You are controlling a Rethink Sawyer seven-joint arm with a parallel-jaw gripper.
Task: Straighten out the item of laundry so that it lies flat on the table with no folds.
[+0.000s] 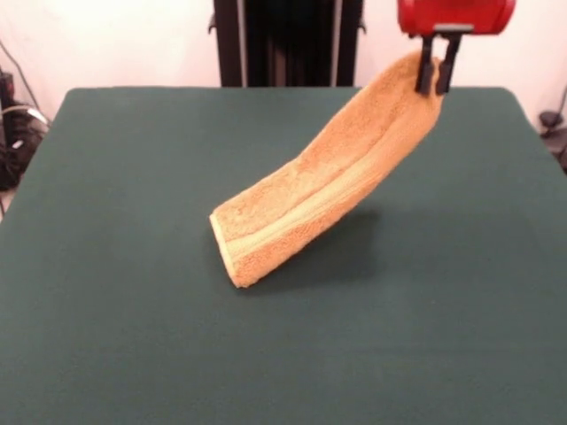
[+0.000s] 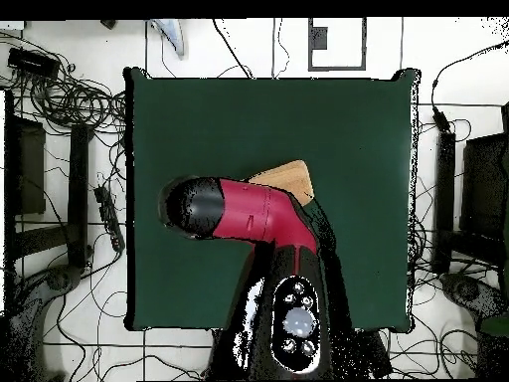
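The orange-tan towel (image 1: 328, 181) hangs as a folded, stretched strip from my gripper (image 1: 437, 87) at the upper right down to the green table (image 1: 133, 266), where its lower end rests near the middle. A pale woven band runs along its length. My gripper is shut on the towel's top corner, well above the table. In the overhead view only a small part of the towel (image 2: 288, 180) shows beside my red and black arm (image 2: 249, 211), which hides the gripper and the rest of the cloth.
The robot's pedestal (image 1: 288, 42) stands behind the table's far edge. Cables and dark equipment (image 2: 60, 99) lie on the floor around the table (image 2: 199, 109).
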